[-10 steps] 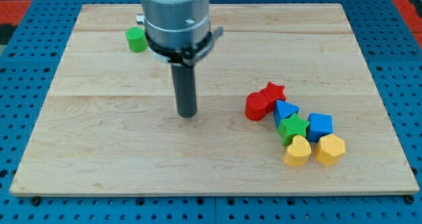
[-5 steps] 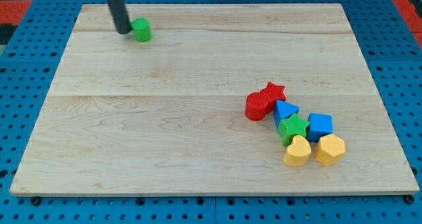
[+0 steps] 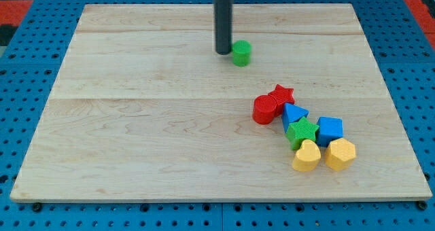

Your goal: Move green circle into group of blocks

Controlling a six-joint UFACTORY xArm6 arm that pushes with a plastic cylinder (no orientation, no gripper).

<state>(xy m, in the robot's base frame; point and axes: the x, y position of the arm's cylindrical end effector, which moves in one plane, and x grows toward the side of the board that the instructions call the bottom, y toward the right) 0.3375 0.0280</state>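
The green circle (image 3: pixel 241 53) lies on the wooden board (image 3: pixel 136 122), above the middle and a little to the view's right. My tip (image 3: pixel 223 51) stands right at its left side, touching or nearly touching it. The group of blocks sits lower right: a red circle (image 3: pixel 265 110), a red star (image 3: pixel 282 94), a blue triangle-like block (image 3: pixel 293 114), a green star (image 3: pixel 302 130), a blue block (image 3: pixel 330 129), a yellow heart (image 3: pixel 306 155) and a yellow hexagon (image 3: pixel 340 153). The green circle is well above and left of the group.
The board rests on a blue pegboard table (image 3: pixel 27 88). A red area (image 3: pixel 13 3) shows at the view's top left corner.
The rod moved up to the green circle's left side, then swept right. The green circle slid from the board's top left to right and slightly down, near the top middle.
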